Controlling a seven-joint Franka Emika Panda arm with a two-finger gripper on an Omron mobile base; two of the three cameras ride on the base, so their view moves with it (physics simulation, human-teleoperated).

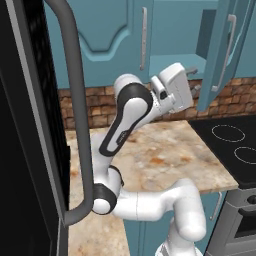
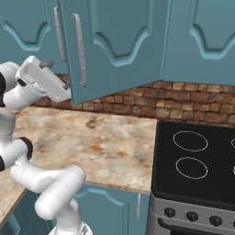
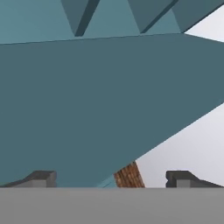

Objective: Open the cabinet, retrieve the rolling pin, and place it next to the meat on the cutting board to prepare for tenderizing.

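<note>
The robot's gripper (image 1: 192, 75), jaws spread and empty, pointed up toward the opened cabinet (image 1: 220, 50), whose shelf apparently lay just above and ahead.

I find no writing, label, brand, number or sign that I can read anywhere around me.
</note>
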